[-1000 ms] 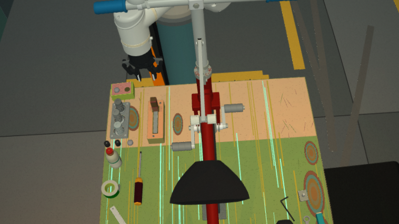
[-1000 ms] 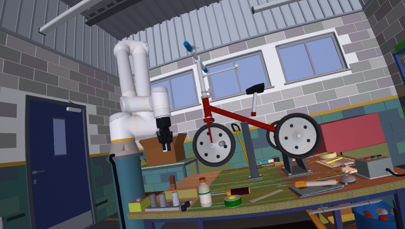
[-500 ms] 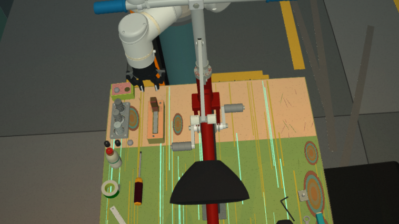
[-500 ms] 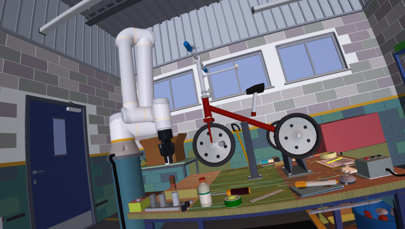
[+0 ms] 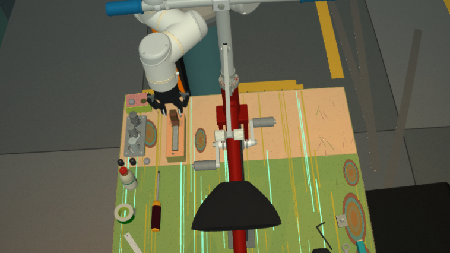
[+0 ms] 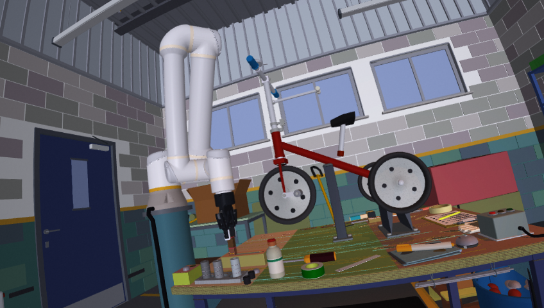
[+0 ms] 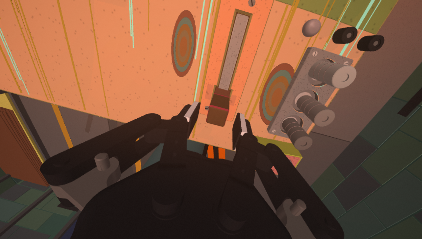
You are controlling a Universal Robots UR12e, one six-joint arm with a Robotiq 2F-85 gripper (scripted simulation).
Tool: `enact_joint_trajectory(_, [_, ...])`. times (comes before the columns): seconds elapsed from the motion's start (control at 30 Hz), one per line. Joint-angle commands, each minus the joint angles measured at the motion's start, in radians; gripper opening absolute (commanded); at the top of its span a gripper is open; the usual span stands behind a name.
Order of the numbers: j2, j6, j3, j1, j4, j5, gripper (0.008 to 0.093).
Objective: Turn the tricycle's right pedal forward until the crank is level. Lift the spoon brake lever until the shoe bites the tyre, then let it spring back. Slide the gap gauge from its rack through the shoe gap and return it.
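The gap gauge (image 7: 218,109) lies in its orange rack (image 5: 175,138) near the bench's back left corner. Its brown handle (image 5: 174,117) points toward the arm and its grey blade runs along the slot. My gripper (image 7: 215,118) hangs just above the handle, open and empty (image 5: 171,110) (image 6: 227,233). The tricycle (image 6: 336,168) sits on stands above the bench. Its pedals (image 5: 263,121) (image 5: 206,165) are grey cylinders on white cranks. The brake lever (image 5: 226,81) runs down the steering column.
The bench's back edge lies right under my gripper. A grey plate with three pegs (image 5: 134,133) stands left of the rack. A yellow-green block (image 5: 137,103) sits at the corner. A bottle (image 5: 127,178), tape roll (image 5: 124,213) and screwdriver (image 5: 156,207) lie nearer the front.
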State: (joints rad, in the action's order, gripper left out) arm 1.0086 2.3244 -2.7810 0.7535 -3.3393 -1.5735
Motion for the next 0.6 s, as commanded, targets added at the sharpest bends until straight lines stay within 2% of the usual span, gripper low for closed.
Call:
enact_joint_trajectory(0.0, [0.002, 0.0, 0.0, 0.0, -0.001, 0.0, 0.05])
enact_joint_trajectory(0.23, [-0.022, 0.0, 0.002, 0.0, -0.023, 0.0, 0.05])
enact_joint_trajectory(0.57, [-0.092, 0.0, 0.008, 0.0, -0.085, 0.0, 0.05])
